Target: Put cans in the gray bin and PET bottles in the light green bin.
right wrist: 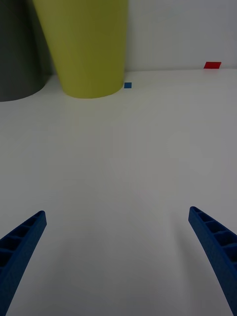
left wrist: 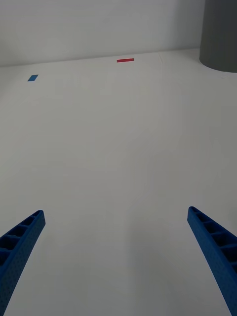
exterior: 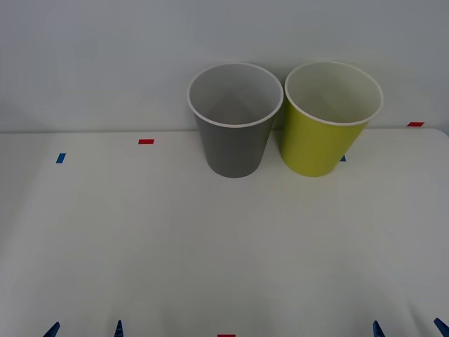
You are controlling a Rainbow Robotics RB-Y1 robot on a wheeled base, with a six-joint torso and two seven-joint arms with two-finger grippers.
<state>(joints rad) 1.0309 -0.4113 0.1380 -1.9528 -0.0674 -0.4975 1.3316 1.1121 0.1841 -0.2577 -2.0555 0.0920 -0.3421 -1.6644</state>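
The gray bin (exterior: 235, 151) and the light green bin (exterior: 319, 144) stand upright side by side at the back of the white table, gray on the left. Both look empty inside. The cans and PET bottles are out of view. At the table's near edge my left gripper (exterior: 85, 330) is open with nothing between its fingers, and my right gripper (exterior: 409, 328) is open and empty too. Ahead of the open right gripper (right wrist: 117, 212) rises the light green bin (right wrist: 89, 49) with the gray bin (right wrist: 17, 49) beside it. The open left gripper (left wrist: 115, 211) faces bare table, with the gray bin (left wrist: 221, 34) off to one side.
Small tape marks lie flat on the table: red (exterior: 146, 141) and blue (exterior: 60, 158) at the back left, red (exterior: 415, 124) at the back right, blue (right wrist: 128, 85) by the green bin. A pale wall stands right behind the bins.
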